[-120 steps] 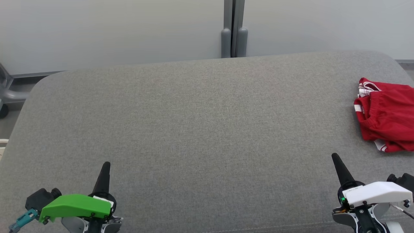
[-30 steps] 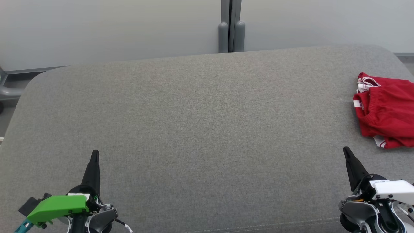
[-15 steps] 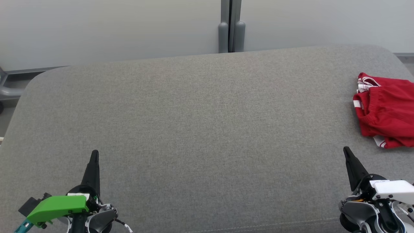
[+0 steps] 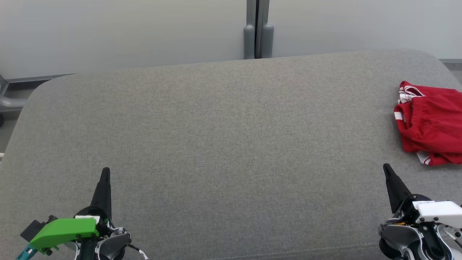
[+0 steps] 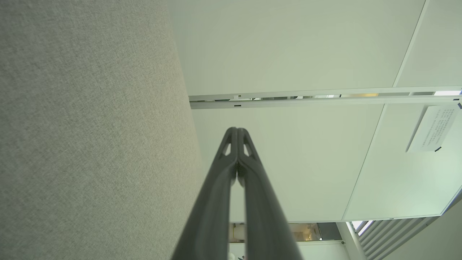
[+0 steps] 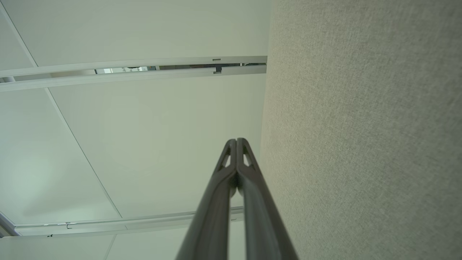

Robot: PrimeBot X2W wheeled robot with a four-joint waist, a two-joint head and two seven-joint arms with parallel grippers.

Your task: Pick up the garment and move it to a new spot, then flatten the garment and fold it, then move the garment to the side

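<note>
A red garment [image 4: 431,124] with white trim lies folded at the right edge of the grey cushioned surface [image 4: 231,144] in the head view, partly cut off by the frame. My left gripper [image 4: 105,170] stands at the lower left, shut and empty, far from the garment. My right gripper [image 4: 386,167] stands at the lower right, shut and empty, a short way in front of the garment. In the left wrist view the left gripper [image 5: 237,130] has its fingertips pressed together. The right wrist view shows the right gripper [image 6: 236,141] the same way.
Pale wall panels stand behind the surface, with a grey post [image 4: 257,32] at the back centre. A grey frame part [image 4: 9,101] sits off the far left edge. The surface's rounded back edge runs across the head view.
Over the last second nothing has moved. Since four seconds ago the head camera has shifted and both grippers stand slightly further apart.
</note>
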